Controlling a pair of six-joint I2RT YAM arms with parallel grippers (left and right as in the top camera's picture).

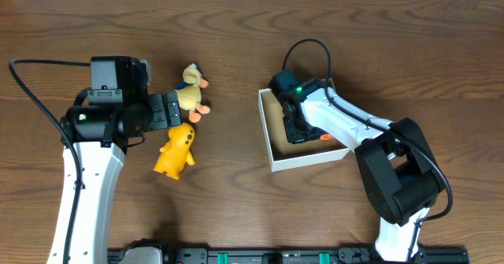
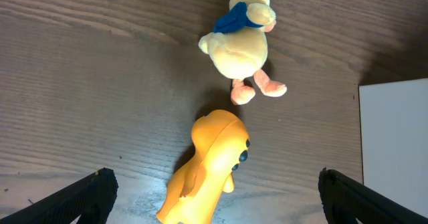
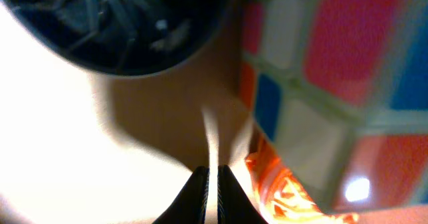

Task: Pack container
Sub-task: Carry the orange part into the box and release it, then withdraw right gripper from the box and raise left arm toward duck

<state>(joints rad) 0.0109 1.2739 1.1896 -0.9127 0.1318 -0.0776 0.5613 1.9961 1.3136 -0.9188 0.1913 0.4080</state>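
The container (image 1: 307, 160) is a shallow white-walled box with a tan inside, right of centre. My right gripper (image 1: 302, 130) reaches down into it, and the right wrist view shows it (image 3: 212, 192) shut, close above the tan floor. Beside it in the box lie a colour cube (image 3: 334, 70) and an orange piece (image 3: 284, 187). Left of the box, a yellow-orange toy (image 1: 176, 150) and a pale duck plush with a blue scarf (image 1: 191, 91) lie on the table. My left gripper (image 2: 214, 197) stands open, its fingers wide apart, high above the two toys (image 2: 207, 167) without touching them.
The white container wall (image 2: 394, 150) shows at the right edge of the left wrist view. The duck plush (image 2: 244, 40) lies just beyond the yellow-orange toy. A dark round object (image 3: 127, 23) fills the top left of the right wrist view. Bare wood table surrounds everything.
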